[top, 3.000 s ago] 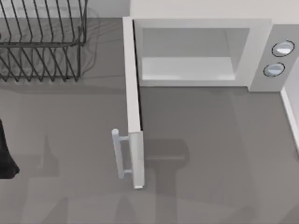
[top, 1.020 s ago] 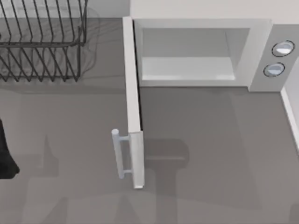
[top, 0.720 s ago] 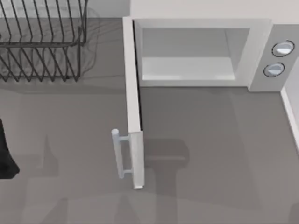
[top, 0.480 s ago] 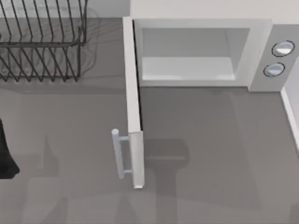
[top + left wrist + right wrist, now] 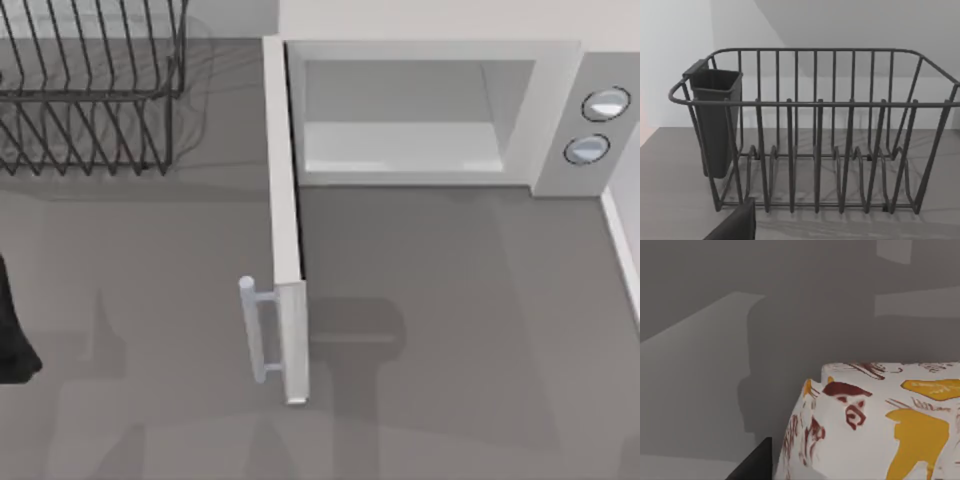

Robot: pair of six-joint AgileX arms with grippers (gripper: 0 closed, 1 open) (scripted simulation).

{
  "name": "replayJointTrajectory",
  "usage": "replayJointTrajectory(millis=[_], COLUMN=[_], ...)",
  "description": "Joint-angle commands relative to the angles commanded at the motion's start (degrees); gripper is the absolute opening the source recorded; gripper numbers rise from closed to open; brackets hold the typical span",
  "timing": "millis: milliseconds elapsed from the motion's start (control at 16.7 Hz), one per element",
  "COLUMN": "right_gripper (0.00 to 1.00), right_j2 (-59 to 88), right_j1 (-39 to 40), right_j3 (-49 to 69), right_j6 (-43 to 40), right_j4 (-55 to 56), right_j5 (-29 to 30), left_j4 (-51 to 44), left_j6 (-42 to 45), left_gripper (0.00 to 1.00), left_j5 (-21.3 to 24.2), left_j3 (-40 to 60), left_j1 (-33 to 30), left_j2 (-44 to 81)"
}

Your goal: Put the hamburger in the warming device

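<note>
1. Change check. Across the last three seconds the top view shows no difference: door, rack and left arm hold the same positions. From this, the transfer has not yet reached the microwave, and the cavity is not yet loaded.

2. Right gripper (image 5: 759,464). A dark edge of it shows in the right wrist view. The burger (image 5: 875,425) sits directly against that edge, very close to the wrist camera, a cream body with orange-yellow and dark red markings. Whether the gripper is clamped on the burger cannot be told. The grey table (image 5: 700,365) lies beyond the burger, carrying a block-shaped shadow.

3. Left gripper (image 5: 735,225). A dark edge of it shows in the left wrist view; its state cannot be told. The rack (image 5: 815,104) stands just ahead of it, facing it squarely. A caddy (image 5: 715,120) hangs on one end of the rack. In the top view the left arm (image 5: 12,330) is parked at the table's left edge.

4. Microwave (image 5: 560,170). Farthest from both grippers, at the table's rear. The door (image 5: 285,220) is swung fully out, with its handle (image 5: 255,330) towards the left arm. The cavity (image 5: 400,145) is bare and unobstructed.

5. Count.
- Burger: one.
- Microwave: one, with one door, one handle, two dials (image 5: 605,103).
- Rack: one, with one caddy.
- Arms: two.
</note>
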Motion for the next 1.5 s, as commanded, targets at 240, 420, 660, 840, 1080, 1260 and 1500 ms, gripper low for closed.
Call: replayJointTrajectory(millis=[240, 420, 660, 840, 1080, 1260, 1500], right_gripper=[0.0, 0.0, 0.0, 0.0, 0.0, 0.0, 0.0], right_j2=[0.0, -4.0, -6.3, -9.3, -13.4, -14.0, -13.5], right_j1=[0.0, 0.3, 0.1, 0.0, 0.0, 0.1, 0.5], right_j3=[0.0, 2.8, 7.3, 12.5, 18.5, 19.1, 19.2], right_j6=[0.0, 2.0, 1.5, 1.3, 1.5, 1.6, 2.1], right_j4=[0.0, -6.4, -13.1, -23.5, -32.0, -32.7, -32.0], right_j5=[0.0, 0.8, 0.8, 0.8, 0.8, 0.8, 1.1], left_j4=[0.0, 0.0, 0.0, 0.0, 0.0, 0.0, 0.0], left_j6=[0.0, 0.0, 0.0, 0.0, 0.0, 0.0, 0.0], left_gripper=[1.0, 1.0, 1.0, 1.0, 1.0, 1.0, 1.0], left_j5=[0.0, 0.0, 0.0, 0.0, 0.0, 0.0, 0.0], left_j3=[0.0, 0.0, 0.0, 0.0, 0.0, 0.0, 0.0], left_j1=[0.0, 0.0, 0.0, 0.0, 0.0, 0.0, 0.0], left_j2=[0.0, 0.0, 0.0, 0.0, 0.0, 0.0, 0.0])
